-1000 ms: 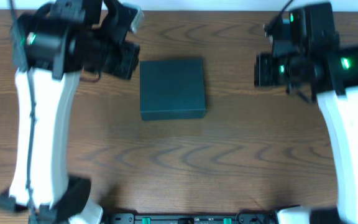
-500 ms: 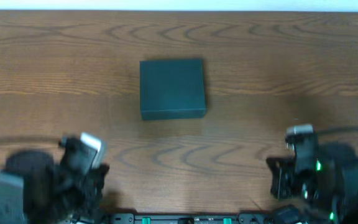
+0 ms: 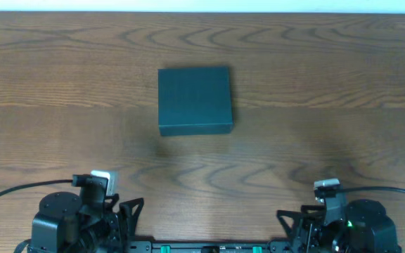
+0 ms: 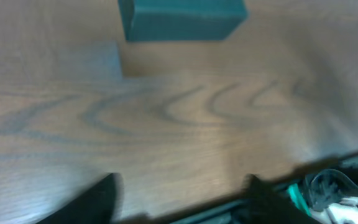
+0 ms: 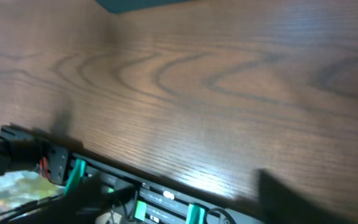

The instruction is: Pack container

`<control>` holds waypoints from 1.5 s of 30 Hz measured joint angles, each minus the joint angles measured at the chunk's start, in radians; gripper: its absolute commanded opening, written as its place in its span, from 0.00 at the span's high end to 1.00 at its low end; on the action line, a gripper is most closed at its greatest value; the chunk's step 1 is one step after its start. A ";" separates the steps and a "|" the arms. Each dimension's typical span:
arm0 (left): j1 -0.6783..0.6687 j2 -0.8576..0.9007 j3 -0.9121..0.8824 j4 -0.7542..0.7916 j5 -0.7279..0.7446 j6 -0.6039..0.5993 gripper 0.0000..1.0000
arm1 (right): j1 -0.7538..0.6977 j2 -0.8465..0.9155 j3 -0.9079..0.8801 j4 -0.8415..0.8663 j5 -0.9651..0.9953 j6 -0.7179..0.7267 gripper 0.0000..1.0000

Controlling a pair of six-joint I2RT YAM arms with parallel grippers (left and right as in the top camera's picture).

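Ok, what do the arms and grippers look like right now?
Both are black, rounded housings. The left arm has a pale block on top and a black cable; the right arm has the same plus a green light. The left gripper and right gripper look dark.

Brown wood-grain table (image 3: 315, 84), white strip (image 3: 202, 5) behind
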 measured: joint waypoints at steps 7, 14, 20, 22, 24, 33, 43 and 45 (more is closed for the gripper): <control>0.000 0.000 0.000 0.067 0.001 -0.076 0.05 | 0.000 0.000 0.000 0.032 -0.003 0.027 0.01; 0.000 0.000 0.000 0.063 0.001 -0.122 0.05 | 0.000 0.000 0.000 0.025 -0.004 0.033 0.01; 0.000 0.000 0.000 0.063 0.001 -0.133 0.05 | 0.000 0.000 0.000 0.025 -0.004 0.033 0.01; 0.000 0.000 0.000 0.063 0.000 -0.134 0.05 | 0.000 0.000 0.000 0.025 -0.004 0.033 0.01; 0.000 0.000 0.000 0.063 -0.013 -0.126 0.05 | 0.000 0.000 0.000 0.025 -0.004 0.033 0.01; 0.114 -0.099 -0.080 0.212 -0.258 -0.101 0.05 | 0.000 0.000 0.000 0.024 -0.004 0.033 0.01; 0.334 -0.334 -0.514 0.570 -0.363 -0.030 0.05 | 0.000 0.000 -0.004 0.024 -0.007 0.033 0.01; 0.356 -0.361 -0.564 0.601 -0.364 -0.024 0.05 | 0.000 0.000 -0.004 0.024 -0.007 0.033 0.01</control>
